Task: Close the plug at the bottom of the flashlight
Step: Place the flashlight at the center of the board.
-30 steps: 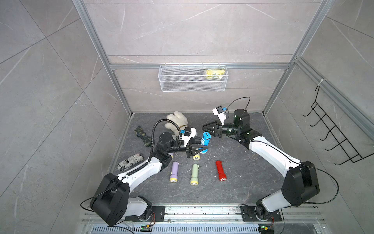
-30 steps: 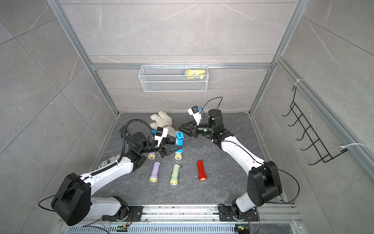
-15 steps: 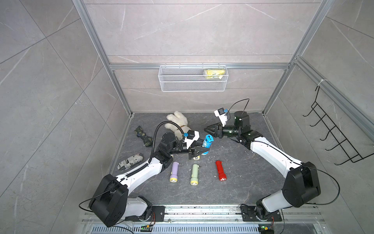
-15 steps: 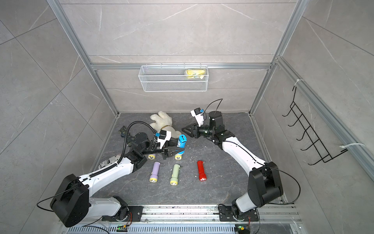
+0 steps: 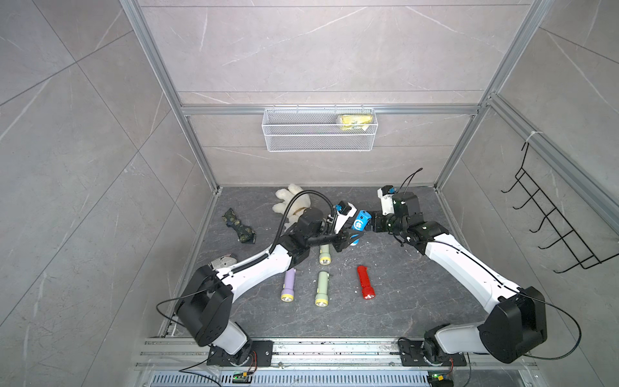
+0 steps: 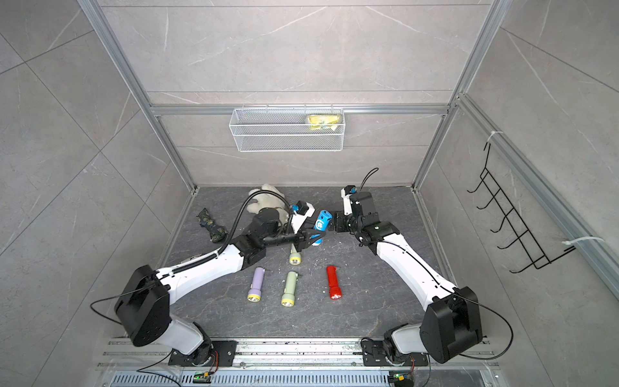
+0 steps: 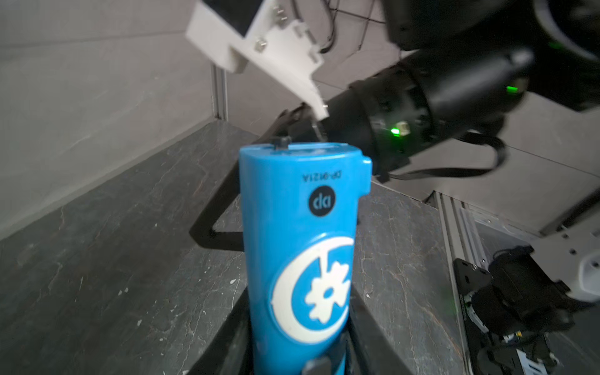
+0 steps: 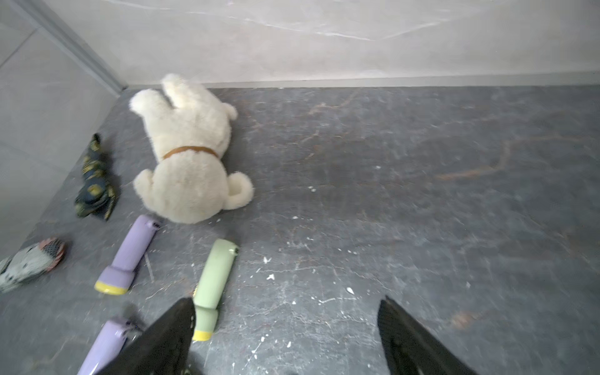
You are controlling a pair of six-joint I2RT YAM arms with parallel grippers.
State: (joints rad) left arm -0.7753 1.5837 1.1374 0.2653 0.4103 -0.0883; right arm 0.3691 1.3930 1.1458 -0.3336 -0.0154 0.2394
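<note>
The blue flashlight (image 5: 361,223) (image 6: 321,223) (image 7: 302,253) is held above the floor, and my left gripper (image 5: 348,238) (image 6: 310,239) (image 7: 298,341) is shut on its lower body. Its bottom end (image 7: 302,147) points at my right gripper (image 5: 373,225) (image 6: 335,223). The plug there shows only edge-on, so I cannot tell how it sits. In the right wrist view, my right gripper (image 8: 285,311) is open wide, with floor and a green flashlight in view between its fingers. One black finger (image 7: 220,201) stands beside the flashlight's end.
On the floor lie a lilac flashlight (image 5: 288,285), a green one (image 5: 322,288), a red one (image 5: 365,282) and a fourth (image 5: 325,254) under my left arm. A plush dog (image 5: 291,201) and a patterned cloth (image 5: 239,226) lie further back, and a wire basket (image 5: 320,129) hangs on the back wall.
My left gripper has carried the blue flashlight to the right, toward the right gripper. The right gripper's jaws have spread from partly closed to wide open.
</note>
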